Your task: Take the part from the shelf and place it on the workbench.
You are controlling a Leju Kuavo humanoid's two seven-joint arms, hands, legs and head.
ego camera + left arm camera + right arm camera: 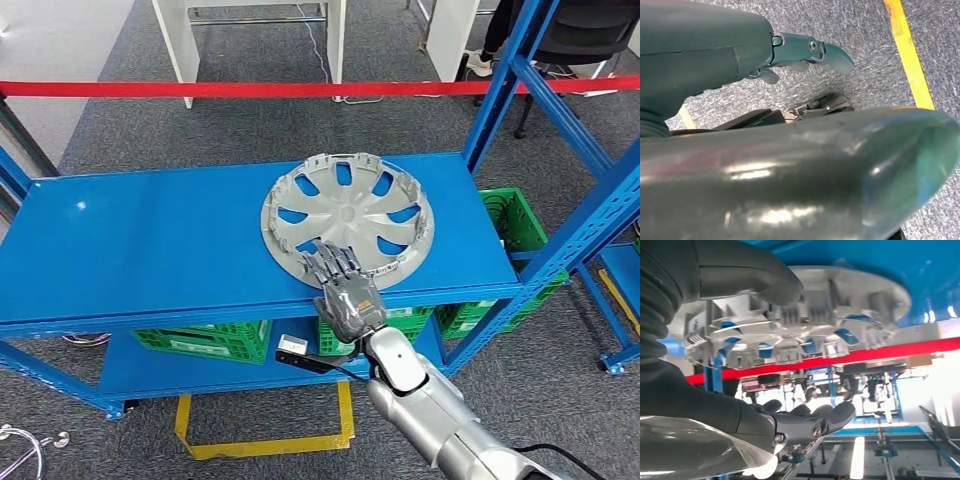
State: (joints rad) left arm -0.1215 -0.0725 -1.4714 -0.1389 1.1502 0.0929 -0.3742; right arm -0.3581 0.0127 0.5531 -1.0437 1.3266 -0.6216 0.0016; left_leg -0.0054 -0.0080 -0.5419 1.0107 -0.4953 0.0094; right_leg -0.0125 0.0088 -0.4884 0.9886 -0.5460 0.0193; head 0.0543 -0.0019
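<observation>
The right hand (349, 298) was reaching for the wheel cover (347, 218) on the shelf (151, 240), its fingers (332, 265) released above the near rim, so I judged closing should follow.

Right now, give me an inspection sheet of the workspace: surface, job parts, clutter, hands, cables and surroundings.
Surface: blue shelf, top level bare apart from the part.
Job's things: silver hubcap lying flat near the shelf's front edge.
Clutter: green crates on the lower level.
Hands: right hand at the hubcap's near rim, fingers spread; left hand hangs over the floor, holding nothing.
Cables: white cable on the carpet behind.
Surroundings: red barrier tape, yellow floor marking.
</observation>
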